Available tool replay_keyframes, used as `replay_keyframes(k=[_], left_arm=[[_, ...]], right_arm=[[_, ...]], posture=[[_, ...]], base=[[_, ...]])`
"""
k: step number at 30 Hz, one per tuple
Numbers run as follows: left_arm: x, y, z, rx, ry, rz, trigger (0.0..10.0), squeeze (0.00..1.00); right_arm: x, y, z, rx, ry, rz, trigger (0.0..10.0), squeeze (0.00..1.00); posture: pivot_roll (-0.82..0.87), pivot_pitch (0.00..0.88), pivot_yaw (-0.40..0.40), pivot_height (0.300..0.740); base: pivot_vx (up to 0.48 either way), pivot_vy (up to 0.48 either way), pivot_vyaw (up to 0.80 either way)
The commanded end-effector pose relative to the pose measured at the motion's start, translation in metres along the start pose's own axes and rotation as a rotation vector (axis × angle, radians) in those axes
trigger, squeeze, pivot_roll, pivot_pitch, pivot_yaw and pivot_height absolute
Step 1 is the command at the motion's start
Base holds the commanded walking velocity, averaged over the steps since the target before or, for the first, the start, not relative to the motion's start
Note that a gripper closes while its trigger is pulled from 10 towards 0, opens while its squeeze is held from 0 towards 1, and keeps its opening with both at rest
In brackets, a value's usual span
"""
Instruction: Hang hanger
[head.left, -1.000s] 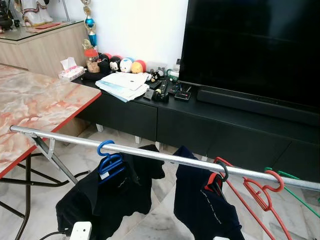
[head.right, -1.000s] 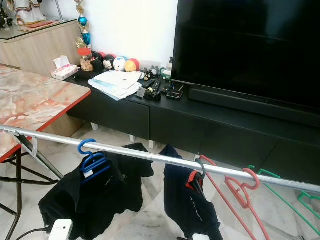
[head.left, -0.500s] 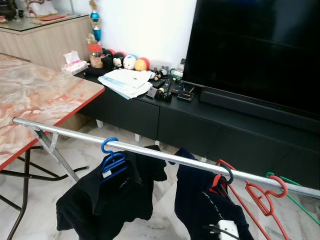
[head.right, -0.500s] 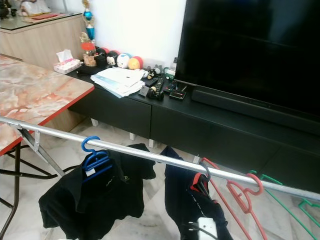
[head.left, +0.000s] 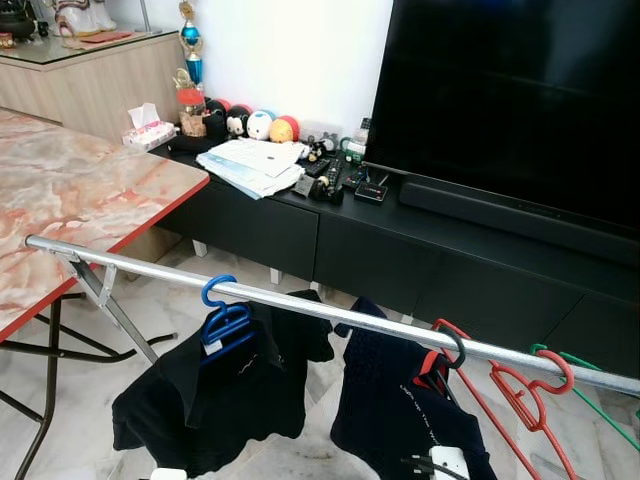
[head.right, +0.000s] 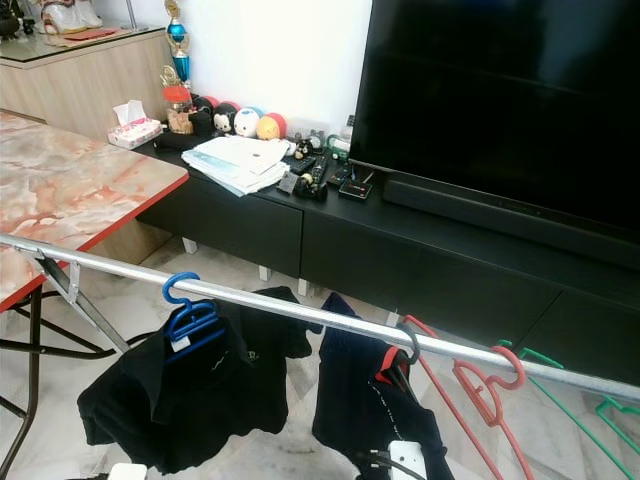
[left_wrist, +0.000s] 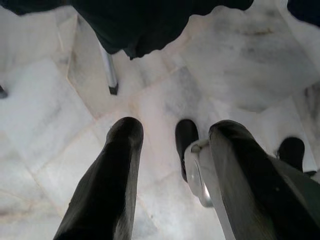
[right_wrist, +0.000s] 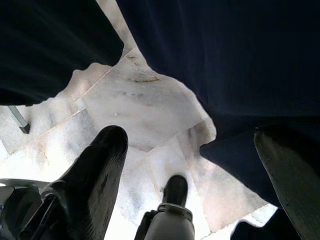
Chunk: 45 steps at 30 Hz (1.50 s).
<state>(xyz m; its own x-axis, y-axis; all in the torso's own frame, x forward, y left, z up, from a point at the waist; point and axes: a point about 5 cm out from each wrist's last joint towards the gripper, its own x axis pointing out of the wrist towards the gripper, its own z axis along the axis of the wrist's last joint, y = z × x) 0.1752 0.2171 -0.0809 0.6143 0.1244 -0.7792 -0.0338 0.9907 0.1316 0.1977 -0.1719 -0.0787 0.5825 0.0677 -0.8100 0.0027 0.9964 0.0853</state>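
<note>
A marble table (head.left: 70, 200) stands at the left, a black TV console (head.left: 400, 240) and a big TV (head.left: 510, 100) behind. A steel rail (head.left: 300, 308) crosses the front, carrying a blue hanger (head.left: 222, 318) with a black shirt (head.left: 210, 390), a dark shirt (head.left: 395, 400), and an empty red hanger (head.left: 530, 390) farther right. The left hand (left_wrist: 172, 150) hangs wide open over the marble floor (left_wrist: 45, 125), below the black shirt. The right hand (right_wrist: 190, 150), fingers also spread wide and empty, sits low just beside the dark shirt's hem, well below the rail and hangers.
</note>
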Motion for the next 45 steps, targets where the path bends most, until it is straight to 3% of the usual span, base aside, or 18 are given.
replay_keyframes(k=[1, 7, 19, 35, 45], left_arm=[[0.001, 0.001, 0.005, 0.027, -0.015, -0.003, 10.0, 0.0], [0.001, 0.003, 0.008, 0.04, -0.024, -0.004, 10.0, 0.0], [0.002, 0.002, 0.01, -0.044, -0.034, 0.021, 10.0, 0.0], [0.0, 0.002, 0.001, -0.073, -0.012, 0.035, 10.0, 0.0], [0.0, 0.001, 0.003, -0.063, -0.025, 0.029, 10.0, 0.0]], right_arm=[[0.0, 0.001, -0.002, 0.021, 0.002, -0.003, 10.0, 0.0], [0.0, 0.007, -0.005, 0.035, 0.004, 0.006, 10.0, 0.0], [-0.001, 0.003, -0.008, 0.061, -0.004, 0.0, 10.0, 0.0], [0.0, 0.007, -0.004, 0.047, -0.018, 0.019, 10.0, 0.0], [0.001, 0.008, 0.003, 0.073, -0.044, 0.016, 10.0, 0.0]], posture=[[0.16, 0.0, -0.038, 0.74], [0.14, 0.0, -0.016, 0.74], [0.14, 0.0, -0.027, 0.74], [0.15, 0.0, -0.035, 0.74], [0.14, 0.0, -0.029, 0.74]], base=[[0.0, 0.0, 0.0], [0.0, 0.0, 0.0], [0.0, 0.0, 0.0], [0.0, 0.469, 0.0], [0.0, 0.028, 0.0]])
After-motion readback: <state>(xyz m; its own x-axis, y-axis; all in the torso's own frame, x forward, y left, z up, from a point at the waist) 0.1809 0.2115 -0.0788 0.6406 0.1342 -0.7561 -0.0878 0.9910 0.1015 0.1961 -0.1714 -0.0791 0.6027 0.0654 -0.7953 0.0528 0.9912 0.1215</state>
